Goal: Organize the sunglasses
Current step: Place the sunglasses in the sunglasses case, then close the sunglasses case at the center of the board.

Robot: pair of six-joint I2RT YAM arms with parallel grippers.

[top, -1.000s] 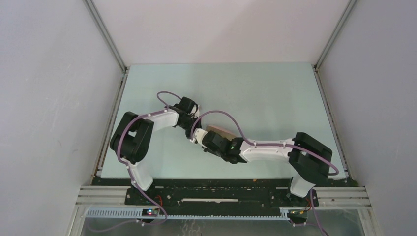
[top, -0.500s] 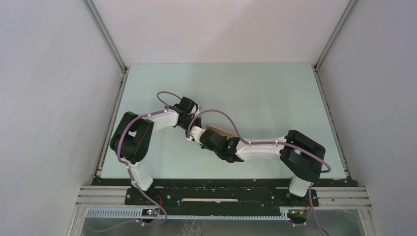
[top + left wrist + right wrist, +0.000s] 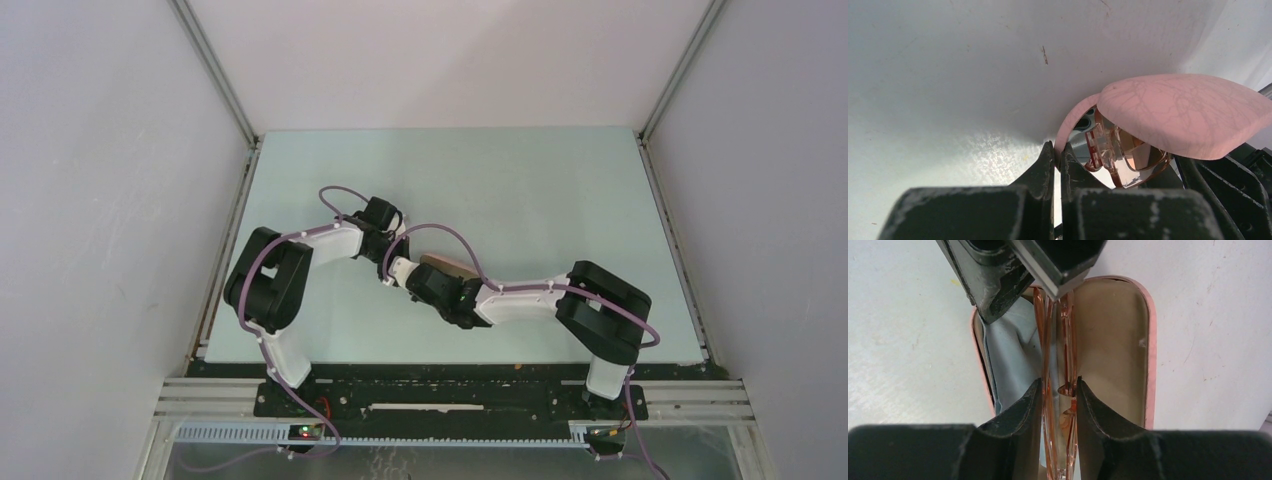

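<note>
Clamps folded sunglasses [image 3: 1070, 340] edge-on between matte black tapered pads of right gripper [image 3: 1058, 405]. Holds thin translucent orange-brown frame within mouth of open case [image 3: 1151, 365]: pink rounded oblong shell, smooth tan lining. Shows crumpled light blue cloth [image 3: 1013, 355] along one long wall. Pinches thin case rim between near-touching fingers of left gripper [image 3: 1057, 159]; marbled pink lid [image 3: 1188, 115] tilted open. Seats case on scuffed white table [image 3: 948, 75].

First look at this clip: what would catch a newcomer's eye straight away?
Near the middle of the table, the right gripper pinches the folded sunglasses edge-up over an open pink case, beside a light blue cloth lying in it. The left gripper clamps the case's rim under the half-raised lid.
</note>
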